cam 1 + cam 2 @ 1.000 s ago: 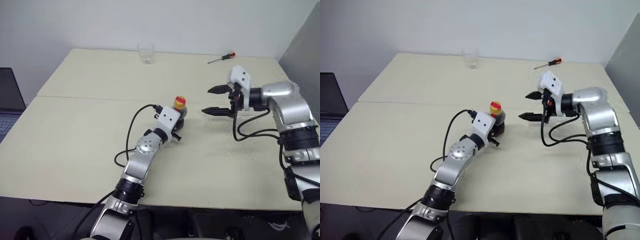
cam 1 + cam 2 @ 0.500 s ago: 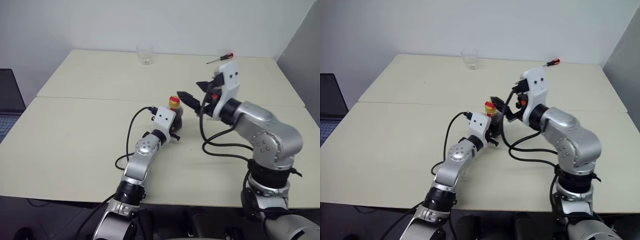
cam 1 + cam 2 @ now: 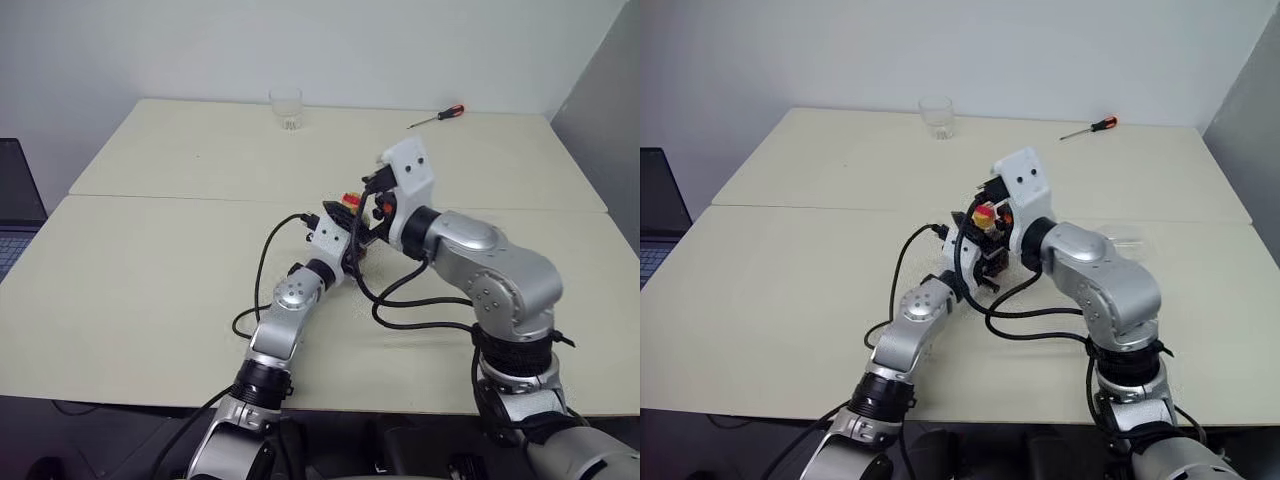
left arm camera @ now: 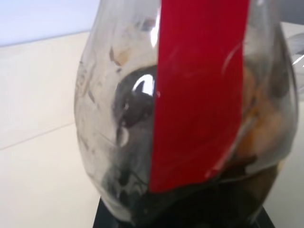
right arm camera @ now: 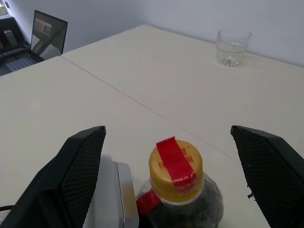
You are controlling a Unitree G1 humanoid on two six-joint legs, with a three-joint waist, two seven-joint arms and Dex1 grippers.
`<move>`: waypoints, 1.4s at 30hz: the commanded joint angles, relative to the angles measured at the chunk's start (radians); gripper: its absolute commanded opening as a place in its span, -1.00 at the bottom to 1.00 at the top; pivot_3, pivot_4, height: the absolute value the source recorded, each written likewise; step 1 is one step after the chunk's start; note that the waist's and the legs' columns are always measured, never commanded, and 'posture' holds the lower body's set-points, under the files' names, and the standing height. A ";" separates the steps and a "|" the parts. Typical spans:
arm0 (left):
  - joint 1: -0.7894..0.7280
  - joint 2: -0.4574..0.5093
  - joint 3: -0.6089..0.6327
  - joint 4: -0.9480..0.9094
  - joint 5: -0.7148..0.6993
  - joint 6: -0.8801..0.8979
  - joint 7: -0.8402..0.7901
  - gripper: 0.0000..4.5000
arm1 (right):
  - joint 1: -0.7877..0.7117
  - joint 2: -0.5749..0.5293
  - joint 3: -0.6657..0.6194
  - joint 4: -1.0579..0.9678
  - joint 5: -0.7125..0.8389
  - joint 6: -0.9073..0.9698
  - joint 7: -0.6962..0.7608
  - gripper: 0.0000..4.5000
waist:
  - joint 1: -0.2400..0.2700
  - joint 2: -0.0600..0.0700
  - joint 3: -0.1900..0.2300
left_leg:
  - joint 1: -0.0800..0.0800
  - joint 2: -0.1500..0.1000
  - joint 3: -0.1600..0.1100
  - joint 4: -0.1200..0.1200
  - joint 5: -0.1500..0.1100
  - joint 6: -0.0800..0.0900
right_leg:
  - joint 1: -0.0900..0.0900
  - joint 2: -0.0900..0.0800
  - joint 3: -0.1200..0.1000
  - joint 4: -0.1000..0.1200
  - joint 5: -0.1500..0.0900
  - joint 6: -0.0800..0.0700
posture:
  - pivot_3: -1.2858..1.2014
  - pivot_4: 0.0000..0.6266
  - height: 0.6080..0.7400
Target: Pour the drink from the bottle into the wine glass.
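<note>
Two claws of mine are meeting over the middle of the pale desk (image 3: 150, 260). My left claw (image 3: 345, 243) is squeezing shut on the bottle (image 3: 986, 238), holding it upright just above the desk top. Up close, in the left wrist view, I am seeing the clear belly of the bottle with a red strip (image 4: 199, 90) running down it and the dark drink (image 4: 204, 209) sitting low inside.

My right claw (image 5: 175, 171) is standing wide open and holding nothing. One black finger (image 5: 78, 166) is on each side of the yellow cap (image 5: 176, 164), and neither finger is touching the cap. A red strip is also crossing the top of the cap.

Far back on the desk, near the wall, a short clear tumbler (image 3: 287, 108) is standing by itself, well apart from the bottle. A screwdriver with a red handle (image 3: 436, 116) is lying near the back edge too, off to the right of the tumbler. A laptop (image 5: 47, 34) is sitting past the left side of the desk.
</note>
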 commanded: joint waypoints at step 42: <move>-0.023 0.002 -0.009 -0.066 -0.011 -0.022 0.009 -0.66 | -0.041 -0.145 -0.044 0.272 -0.056 -0.292 0.099 1.00 | 0.002 0.000 0.000 | -0.003 0.000 0.002 0.000 0.000 0.000 | -0.002 -0.001 0.000 -0.001 0.001 -0.002 | 0.03 -0.52 1.00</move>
